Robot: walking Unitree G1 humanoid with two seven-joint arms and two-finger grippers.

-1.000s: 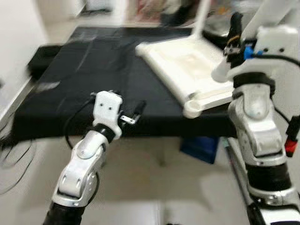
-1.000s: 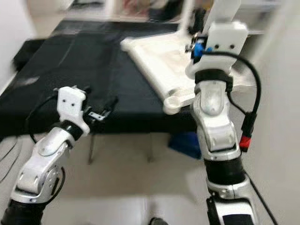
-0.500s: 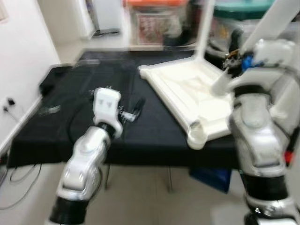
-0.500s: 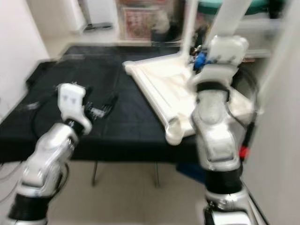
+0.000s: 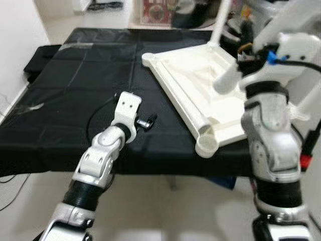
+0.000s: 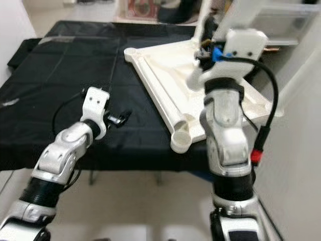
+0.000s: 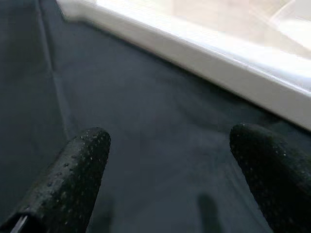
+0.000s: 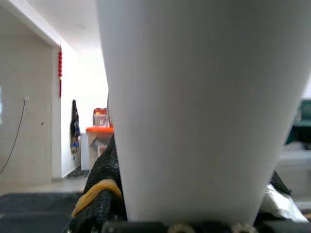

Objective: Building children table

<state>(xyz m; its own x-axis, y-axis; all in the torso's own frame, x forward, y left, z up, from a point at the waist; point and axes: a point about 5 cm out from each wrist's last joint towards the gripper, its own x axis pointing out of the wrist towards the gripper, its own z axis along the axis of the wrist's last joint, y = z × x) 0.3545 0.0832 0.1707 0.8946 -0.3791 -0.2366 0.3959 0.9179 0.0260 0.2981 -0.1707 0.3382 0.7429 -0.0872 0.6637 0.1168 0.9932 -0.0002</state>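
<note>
The white children's tabletop [image 5: 186, 75] lies upside down on a table draped in black cloth [image 5: 75, 90]. One white leg [image 5: 222, 20] stands upright at its far corner. An empty round socket [image 5: 206, 145] sits at its near corner. My right gripper [image 5: 247, 40] is raised over the tabletop's right side, shut on another white leg [image 8: 204, 107], whose lower end [image 5: 226, 79] points down toward the tabletop. My left gripper [image 7: 170, 160] hovers open just above the cloth, left of the tabletop's long rim [image 7: 233, 73], with nothing between its fingers [image 7: 77, 170].
The table's front edge [image 5: 150, 168] is close before me, with bare floor below. A white wall [image 5: 12, 45] runs along the left. Boxes and clutter [image 5: 165, 10] stand behind the table. A red connector [image 5: 306, 160] hangs on my right arm's cable.
The camera has shifted and sharpened. My left gripper has reached forward and lower over the cloth, nearer the tabletop. The right gripper still holds the leg.
</note>
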